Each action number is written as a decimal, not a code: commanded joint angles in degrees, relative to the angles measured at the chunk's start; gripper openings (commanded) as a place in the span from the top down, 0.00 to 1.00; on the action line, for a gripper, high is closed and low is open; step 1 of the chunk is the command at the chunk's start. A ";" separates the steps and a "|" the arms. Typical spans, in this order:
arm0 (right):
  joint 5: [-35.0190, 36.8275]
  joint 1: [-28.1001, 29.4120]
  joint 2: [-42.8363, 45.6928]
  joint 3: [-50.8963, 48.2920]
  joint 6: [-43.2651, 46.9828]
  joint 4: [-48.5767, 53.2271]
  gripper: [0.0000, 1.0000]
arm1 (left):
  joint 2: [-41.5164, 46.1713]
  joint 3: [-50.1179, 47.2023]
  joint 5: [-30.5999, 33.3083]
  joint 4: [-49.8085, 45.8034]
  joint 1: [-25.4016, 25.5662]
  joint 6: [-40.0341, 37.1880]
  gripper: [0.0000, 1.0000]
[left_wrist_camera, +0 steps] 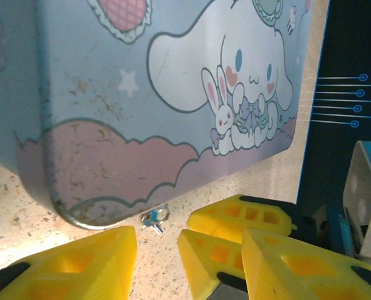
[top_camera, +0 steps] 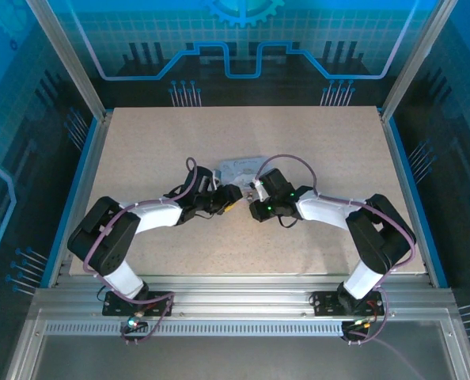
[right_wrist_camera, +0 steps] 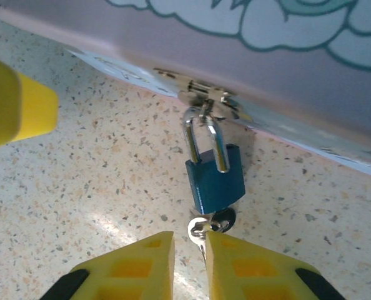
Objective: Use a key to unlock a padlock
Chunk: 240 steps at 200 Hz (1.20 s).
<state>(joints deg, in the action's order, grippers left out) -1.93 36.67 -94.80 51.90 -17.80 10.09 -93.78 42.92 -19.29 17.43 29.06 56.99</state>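
The padlock point(right_wrist_camera: 215, 182) has a small blue body and lies on the table. Its silver shackle hangs through the hasp point(right_wrist_camera: 204, 100) of the cartoon-printed tin box point(left_wrist_camera: 173, 94). The key point(right_wrist_camera: 203, 230) sticks out of the padlock's bottom beside a small ring. My right gripper point(right_wrist_camera: 190, 253) is open by a narrow gap, and the key's head lies between the fingertips, against the right one. The left gripper point(left_wrist_camera: 195, 237) stands open at the box's corner. The padlock point(left_wrist_camera: 153, 219) shows tiny ahead of it. In the top view both grippers point(top_camera: 233, 198) point(top_camera: 252, 206) meet in front of the box point(top_camera: 239, 168).
A yellow finger point(right_wrist_camera: 17, 106) of the left gripper juts in at the upper left of the right wrist view. The right gripper's yellow fingers point(left_wrist_camera: 242, 219) crowd the left wrist view. Speckled tabletop point(top_camera: 180, 142) spreads around the box, framed by aluminium rails point(top_camera: 219, 305).
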 commanded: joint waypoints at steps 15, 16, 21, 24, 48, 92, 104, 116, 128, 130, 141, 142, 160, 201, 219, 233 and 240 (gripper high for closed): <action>1.93 -0.71 2.37 1.46 1.36 3.09 0.77 | 0.01 1.84 2.28 -1.61 -1.06 -3.28 0.51; 1.93 -0.71 2.44 1.41 1.36 3.10 0.77 | 0.00 1.87 2.30 -1.61 -1.09 -3.33 0.51; 1.93 -0.81 2.74 1.31 1.50 3.18 0.75 | -0.17 2.01 2.53 -1.69 -1.19 -3.65 0.51; 2.06 -0.83 2.90 1.28 1.60 3.26 0.74 | -0.24 2.08 2.63 -1.74 -1.20 -3.79 0.51; 2.66 -0.81 3.51 1.19 1.89 4.06 0.69 | -0.74 3.12 3.59 -1.90 -1.85 -5.30 0.52; 3.17 -0.67 3.85 0.57 2.06 3.98 0.66 | -2.03 5.21 4.16 -2.77 -3.65 -7.65 0.52; 3.55 -0.31 3.54 0.89 2.41 4.21 0.64 | -2.03 5.51 3.96 -3.11 -3.83 -7.76 0.52; 4.39 0.18 3.10 1.42 2.75 4.45 0.64 | -1.63 5.40 3.58 -3.22 -3.86 -7.61 0.52; 5.54 0.72 2.25 2.11 3.14 4.81 0.62 | -0.88 4.80 3.38 -3.13 -3.83 -7.27 0.52; 5.67 0.78 2.12 2.21 3.20 4.84 0.62 | -0.77 4.63 3.38 -3.11 -3.83 -7.21 0.52; 6.77 1.34 1.26 2.82 3.55 4.87 0.60 | 0.15 3.70 3.27 -2.91 -3.83 -6.92 0.51; 6.86 1.41 1.14 2.88 3.60 4.86 0.60 | 0.25 3.64 3.28 -2.88 -3.83 -6.86 0.51; 8.34 2.17 -0.53 3.79 4.25 4.50 0.58 | 2.24 1.79 3.28 -2.82 -3.85 -6.55 0.50; 11.12 3.30 -4.77 7.00 6.00 4.68 0.54 | 6.89 -2.59 3.06 -3.28 -3.83 -5.84 0.48; 12.23 3.35 -6.19 7.81 6.20 4.34 0.53 | 8.93 -4.25 3.20 -3.50 -3.83 -5.71 0.47; 12.48 3.38 -7.18 8.29 6.44 4.00 0.53 | 10.37 -5.42 3.04 -3.54 -3.84 -5.67 0.46; 12.74 3.45 -7.63 8.53 6.43 3.93 0.53 | 11.06 -5.94 2.98 -3.64 -3.83 -5.54 0.45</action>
<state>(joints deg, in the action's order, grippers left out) 8.75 39.33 -100.66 58.52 -12.53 13.96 -85.73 39.05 -16.27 15.14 25.65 51.05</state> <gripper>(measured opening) 0.470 0.543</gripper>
